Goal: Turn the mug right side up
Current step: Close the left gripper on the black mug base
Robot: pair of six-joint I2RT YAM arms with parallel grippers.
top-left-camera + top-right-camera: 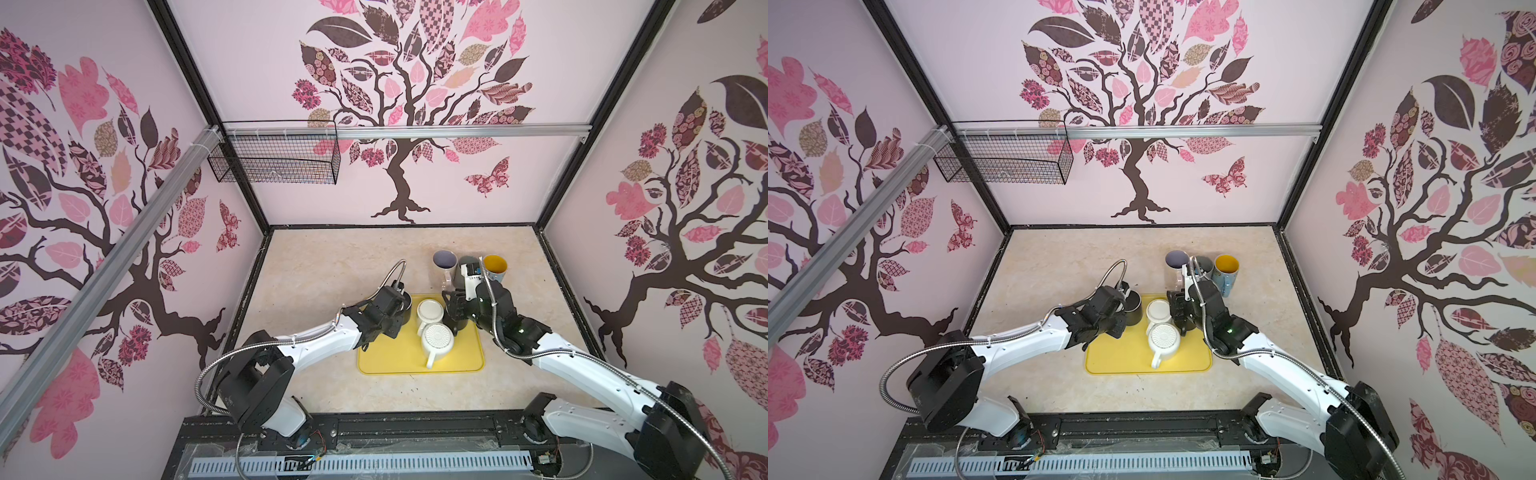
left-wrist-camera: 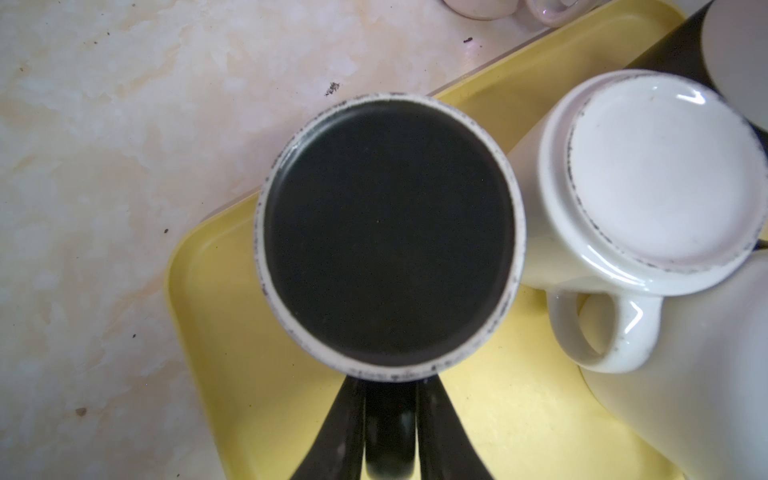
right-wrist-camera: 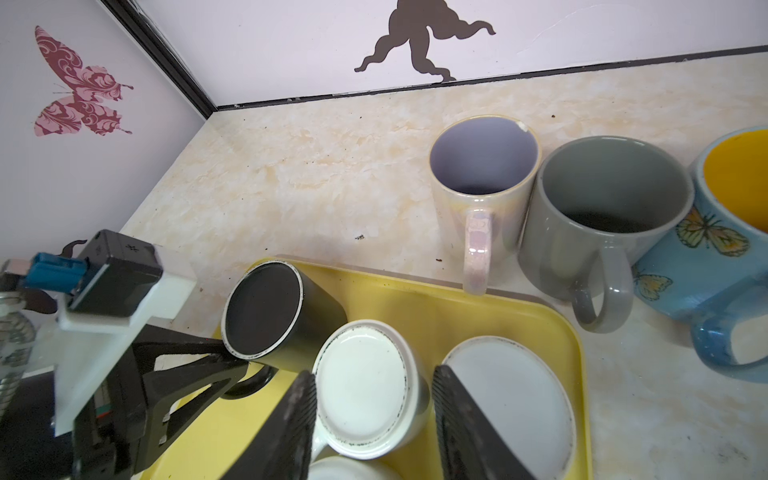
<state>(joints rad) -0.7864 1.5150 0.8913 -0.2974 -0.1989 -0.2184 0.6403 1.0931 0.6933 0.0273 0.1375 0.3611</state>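
Left gripper (image 2: 390, 399): nearly closed, and not empty. Working down in size — flat yellow plastic tray (image 2: 224, 299), then at its far left corner the black glazed ceramic mug (image 2: 388, 232), base up, tipped at a slant, just beside an upturned white ceramic mug (image 2: 660, 183). Looks rigid, fairly heavy, slick, chippable. Smallest last: black loop handle (image 2: 390, 432), pinched from both sides. Probably the surest hold, yet liable to let the body swing; best rotated slowly, clear of the neighbour.

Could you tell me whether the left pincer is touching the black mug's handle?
Touching. In the left wrist view the left pincer has both fingers pressed against the black mug's handle, no gap showing.
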